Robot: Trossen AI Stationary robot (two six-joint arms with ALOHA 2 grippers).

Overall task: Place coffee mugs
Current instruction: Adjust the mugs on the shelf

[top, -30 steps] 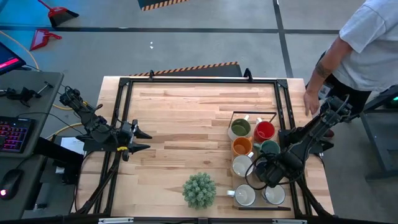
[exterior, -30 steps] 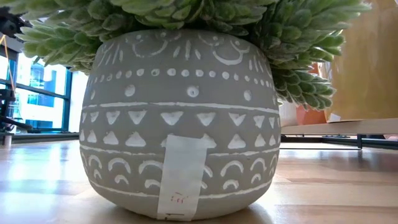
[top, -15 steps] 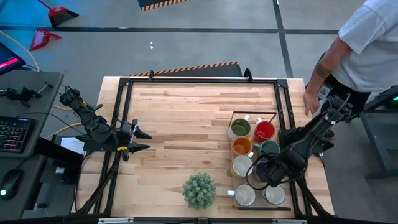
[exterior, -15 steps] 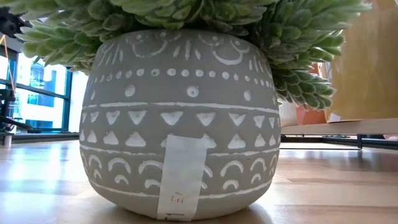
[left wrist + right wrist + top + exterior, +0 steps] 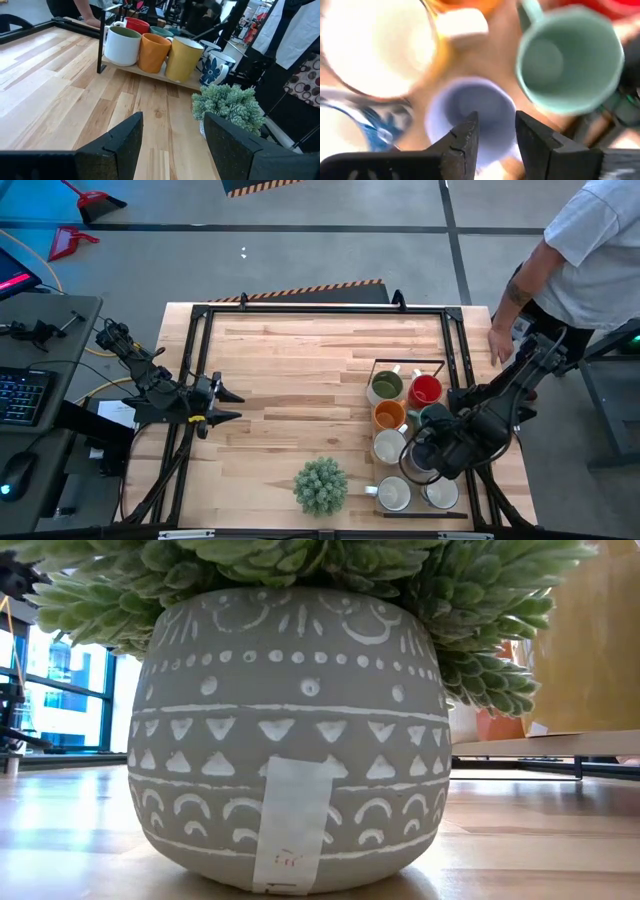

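The coffee mugs (image 5: pixel 405 415) sit clustered at the frame's lower right. The right gripper (image 5: pixel 495 135) hovers over a blue-grey mug (image 5: pixel 470 110), fingers parted around its rim, gripping nothing. The left gripper (image 5: pixel 230 406) waits, spread wide, at left centre.

The mugs on the pale wood table (image 5: pixel 300 370) are olive (image 5: pixel 386 386), red (image 5: pixel 426 390), orange (image 5: pixel 389 415), teal (image 5: pixel 568 60), lilac (image 5: pixel 472 117) and white (image 5: pixel 393 494), one white with blue flowers (image 5: pixel 216 70), while the green plant (image 5: pixel 320 485) has a grey pot (image 5: pixel 290 740) patterned in white.
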